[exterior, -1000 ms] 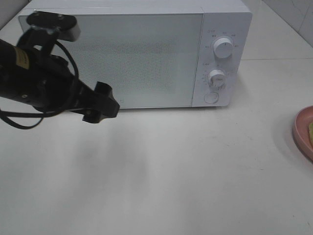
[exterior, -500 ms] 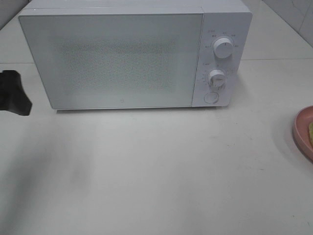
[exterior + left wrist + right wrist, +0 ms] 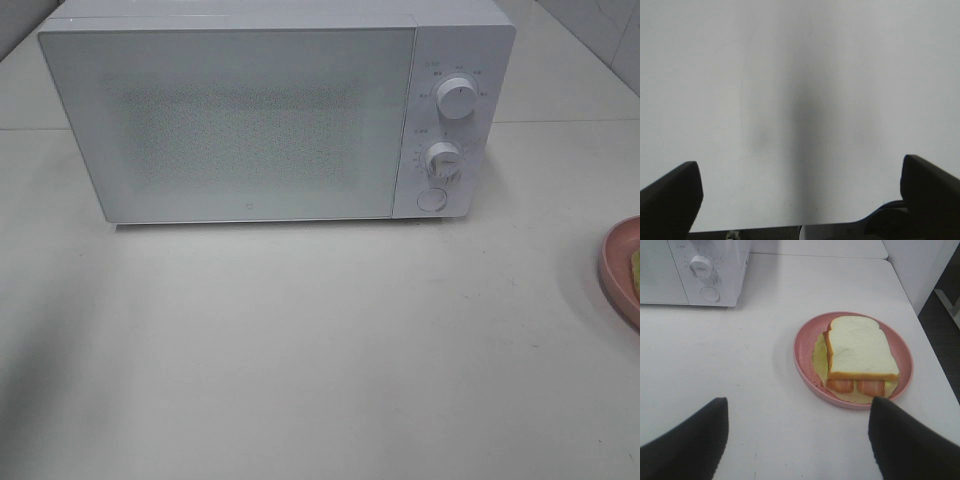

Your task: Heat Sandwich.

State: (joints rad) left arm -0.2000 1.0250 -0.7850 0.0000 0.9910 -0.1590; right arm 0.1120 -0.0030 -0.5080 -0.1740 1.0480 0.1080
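The sandwich (image 3: pixel 860 349) lay on the round pink plate (image 3: pixel 805 357), a pale bread slice on top with yellow-green filling and reddish pieces showing at its edge. The plate sat on the white table (image 3: pixel 740 380), well apart from the microwave (image 3: pixel 270 115) and off toward its dial side; the microwave's door was shut. The right gripper (image 3: pixel 797 440) hung above the table near the plate, jaws apart and holding nothing. The left gripper (image 3: pixel 800 200) hovered over bare table, jaws wide apart.

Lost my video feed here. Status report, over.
Left gripper open, empty. Right gripper open, above table near pink round plate. Pale bread sandwich on plate, untouched. White microwave door shut. Nothing in the way.
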